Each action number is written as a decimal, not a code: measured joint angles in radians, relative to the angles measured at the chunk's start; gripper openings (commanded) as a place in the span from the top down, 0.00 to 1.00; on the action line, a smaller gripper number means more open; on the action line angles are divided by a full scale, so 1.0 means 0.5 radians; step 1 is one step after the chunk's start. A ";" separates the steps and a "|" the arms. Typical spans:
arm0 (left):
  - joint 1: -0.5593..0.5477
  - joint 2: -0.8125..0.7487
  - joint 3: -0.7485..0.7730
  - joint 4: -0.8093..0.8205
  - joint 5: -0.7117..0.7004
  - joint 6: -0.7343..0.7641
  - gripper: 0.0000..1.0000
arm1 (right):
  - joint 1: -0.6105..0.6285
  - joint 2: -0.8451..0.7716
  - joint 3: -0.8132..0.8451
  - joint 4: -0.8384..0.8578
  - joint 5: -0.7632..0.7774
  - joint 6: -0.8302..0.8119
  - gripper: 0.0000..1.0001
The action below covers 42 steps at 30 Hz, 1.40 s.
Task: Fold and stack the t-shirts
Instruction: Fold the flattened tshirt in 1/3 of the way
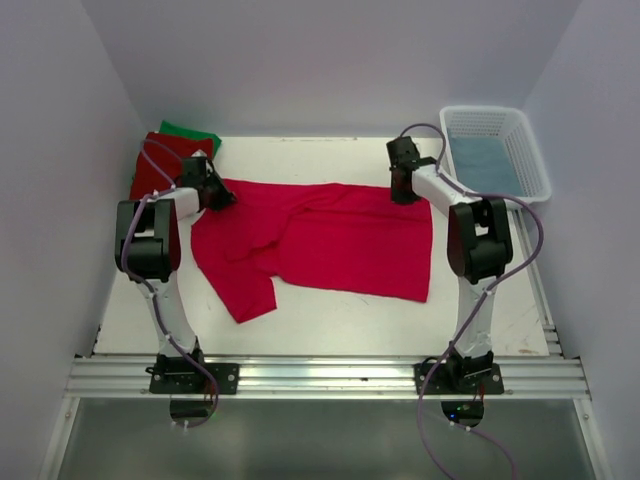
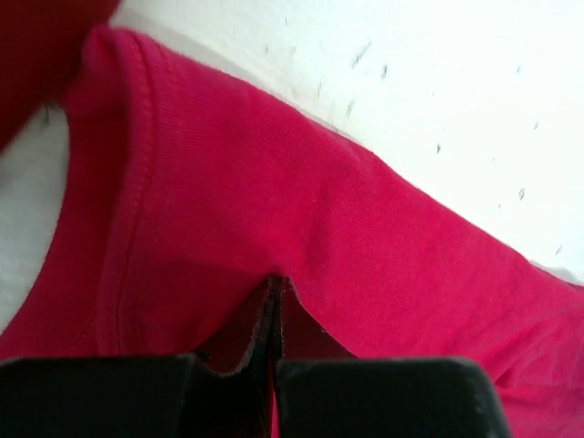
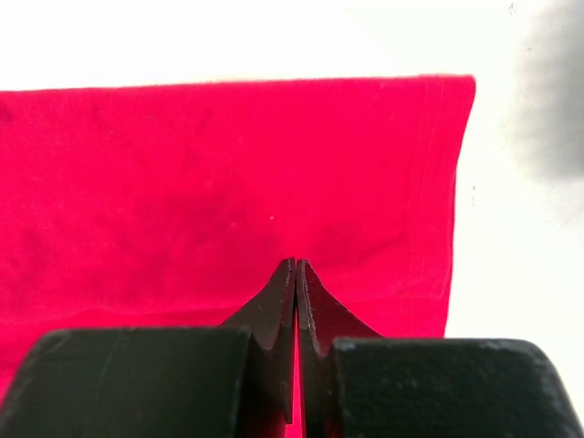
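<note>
A crimson-pink t-shirt point(image 1: 340, 240) lies spread across the middle of the table, one sleeve trailing toward the near left. My left gripper point(image 1: 218, 196) is down on its far left corner, shut, with the cloth puckering up to the fingertips point(image 2: 276, 285) beside a stitched hem point(image 2: 228, 201). At the far right corner my right gripper point(image 1: 404, 186) is shut too, its tips point(image 3: 297, 265) on the cloth point(image 3: 228, 164) close to the hemmed edge. A darker red t-shirt point(image 1: 152, 165) lies at the back left, and a green t-shirt point(image 1: 192, 133) shows just behind it.
A white latticed basket point(image 1: 535, 160) stands at the back right with blue cloth point(image 1: 485, 160) inside. White walls close in the table on the left, right and back. A metal rail point(image 1: 320, 378) carrying both arm bases runs along the near edge.
</note>
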 measured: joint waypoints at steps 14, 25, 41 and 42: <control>0.078 0.096 0.091 0.069 0.112 -0.037 1.00 | -0.008 0.262 0.202 0.006 -0.026 0.027 1.00; 0.149 0.101 0.091 0.065 0.195 -0.039 1.00 | -0.011 0.110 -0.074 0.122 0.069 0.171 1.00; 0.198 0.104 0.082 0.050 0.287 -0.056 1.00 | -0.091 0.519 0.638 -0.404 0.318 0.154 1.00; 0.204 0.099 0.076 0.052 0.294 -0.056 1.00 | -0.095 0.552 0.694 -0.423 0.318 0.148 1.00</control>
